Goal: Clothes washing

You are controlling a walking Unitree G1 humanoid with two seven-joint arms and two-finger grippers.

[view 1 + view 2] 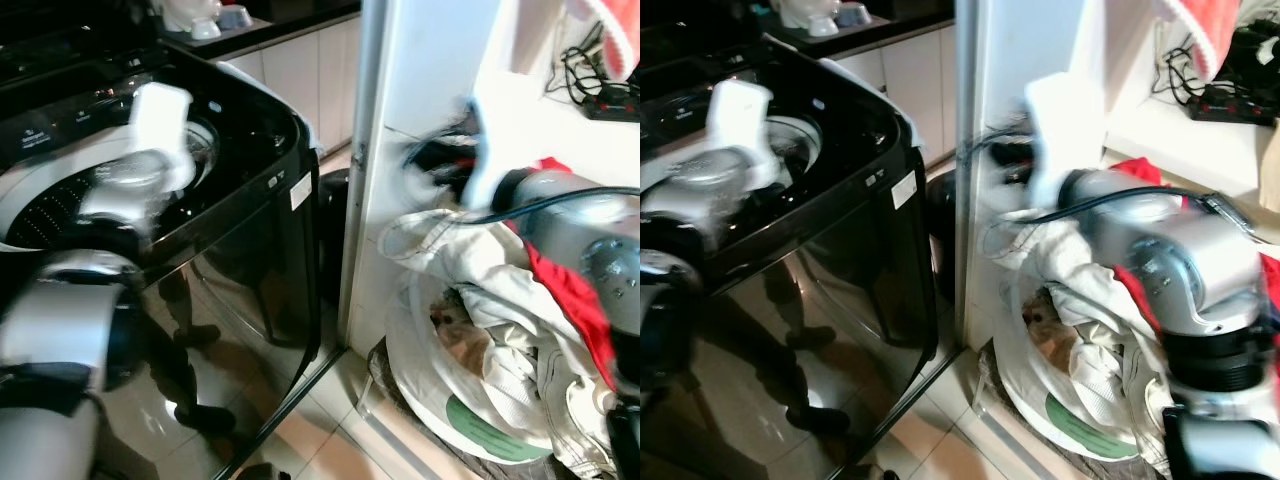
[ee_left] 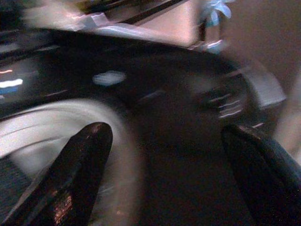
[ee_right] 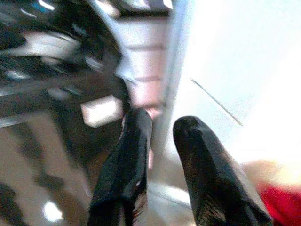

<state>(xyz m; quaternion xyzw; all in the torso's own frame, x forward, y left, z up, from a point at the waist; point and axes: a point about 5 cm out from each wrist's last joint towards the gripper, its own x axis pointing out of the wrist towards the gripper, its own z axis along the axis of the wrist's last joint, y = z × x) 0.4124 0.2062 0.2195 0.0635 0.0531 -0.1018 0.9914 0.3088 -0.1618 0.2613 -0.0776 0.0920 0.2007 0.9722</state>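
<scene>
Underfoot, glossy tiled floor [image 1: 300, 440]

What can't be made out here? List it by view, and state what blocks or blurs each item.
- Inside of the washing machine drum: head views, hidden by the left arm and motion blur.
- Left gripper: left wrist view, fingers apart, surroundings smeared and dark.
- Right gripper: right wrist view, blur hides what lies ahead.
- Lower laundry in the basket: head views, covered by white clothes and the right arm.
</scene>
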